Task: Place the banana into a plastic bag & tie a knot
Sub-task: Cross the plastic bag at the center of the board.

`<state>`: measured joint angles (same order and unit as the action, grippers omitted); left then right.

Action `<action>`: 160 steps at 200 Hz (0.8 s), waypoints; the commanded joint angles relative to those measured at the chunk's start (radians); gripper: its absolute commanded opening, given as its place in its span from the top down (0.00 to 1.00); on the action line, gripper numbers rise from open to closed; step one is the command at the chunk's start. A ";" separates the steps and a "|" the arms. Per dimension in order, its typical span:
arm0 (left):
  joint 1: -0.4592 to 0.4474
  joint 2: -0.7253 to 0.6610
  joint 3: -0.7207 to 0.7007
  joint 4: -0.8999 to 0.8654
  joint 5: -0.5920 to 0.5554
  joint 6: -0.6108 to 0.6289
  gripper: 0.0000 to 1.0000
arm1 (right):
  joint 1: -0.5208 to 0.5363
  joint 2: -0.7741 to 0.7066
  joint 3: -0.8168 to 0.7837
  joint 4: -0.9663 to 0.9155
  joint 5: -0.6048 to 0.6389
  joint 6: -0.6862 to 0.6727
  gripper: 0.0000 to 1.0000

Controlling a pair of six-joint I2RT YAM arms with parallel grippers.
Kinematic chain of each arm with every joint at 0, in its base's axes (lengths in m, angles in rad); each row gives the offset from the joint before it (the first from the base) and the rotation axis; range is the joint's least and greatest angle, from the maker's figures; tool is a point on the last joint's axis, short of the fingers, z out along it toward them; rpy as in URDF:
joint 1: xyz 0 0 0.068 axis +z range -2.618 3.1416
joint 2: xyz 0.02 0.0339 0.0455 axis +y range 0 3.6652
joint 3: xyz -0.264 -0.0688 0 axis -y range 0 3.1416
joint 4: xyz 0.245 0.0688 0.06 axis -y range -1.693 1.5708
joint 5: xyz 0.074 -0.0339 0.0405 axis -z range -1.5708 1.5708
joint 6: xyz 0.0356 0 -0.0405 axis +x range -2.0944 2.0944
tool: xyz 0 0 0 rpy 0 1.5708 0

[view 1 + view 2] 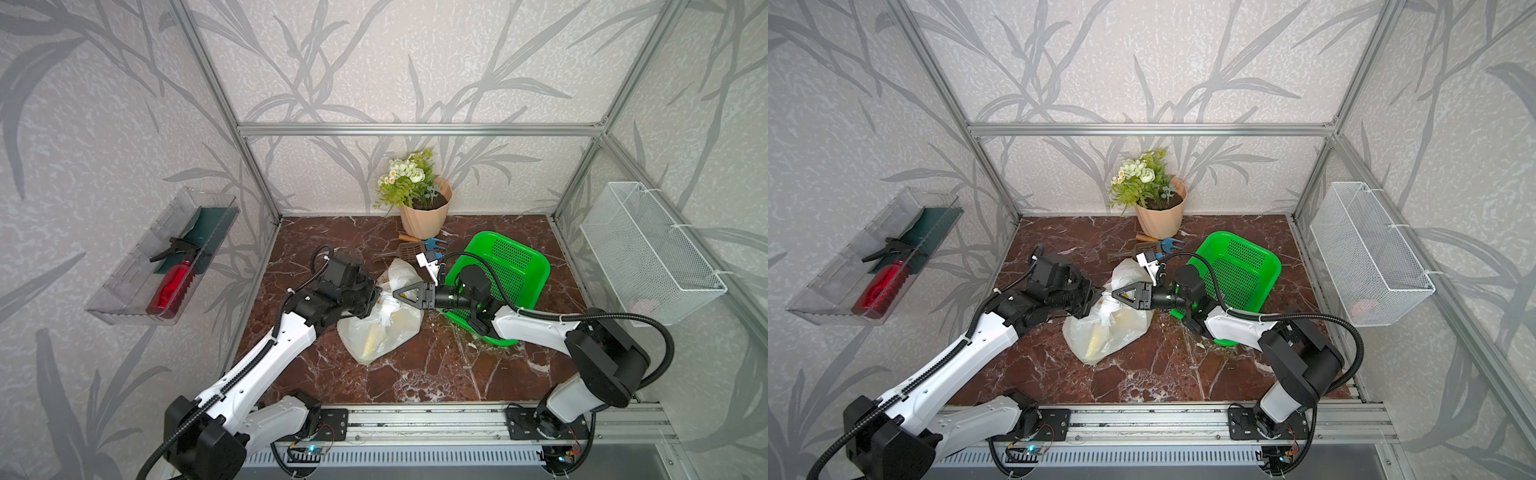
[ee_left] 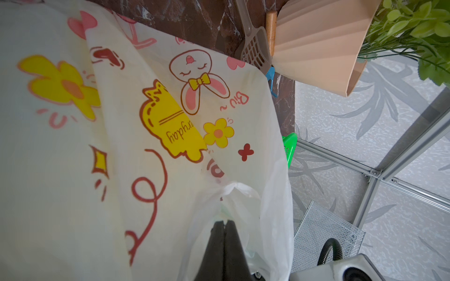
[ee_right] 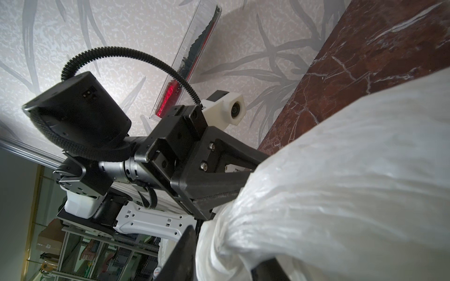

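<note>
on red-brown marble tabletop (image 1: 415,374), plastic bag (image 1: 386,332), green basket (image 1: 519,266), leaf-patterned walls (image 1: 415,62)

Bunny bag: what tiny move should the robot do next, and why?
Probably slide the right gripper back off the plastic bag. Its jaws stand apart around the bunched plastic, and the banana lies inside. The left gripper, jaws shut on the plastic beside the knot, holds the bag.
</note>
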<state>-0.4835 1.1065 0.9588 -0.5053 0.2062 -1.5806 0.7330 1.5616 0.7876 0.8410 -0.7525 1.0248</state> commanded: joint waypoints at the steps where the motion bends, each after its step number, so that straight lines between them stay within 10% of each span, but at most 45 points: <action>1: -0.004 -0.021 0.030 0.030 -0.032 0.019 1.00 | -0.001 -0.089 -0.017 -0.106 0.033 -0.069 0.62; 69: -0.007 -0.027 0.023 0.057 -0.042 0.041 1.00 | 0.052 -0.366 -0.064 -0.633 0.199 -0.335 0.62; 160: -0.008 -0.024 0.045 0.013 -0.047 0.066 1.00 | 0.222 -0.185 0.041 -0.527 0.300 -0.415 0.58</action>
<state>-0.4862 1.0996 0.9607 -0.4637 0.1761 -1.5257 0.9348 1.3533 0.7784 0.2939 -0.4839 0.6571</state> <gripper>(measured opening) 0.048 0.424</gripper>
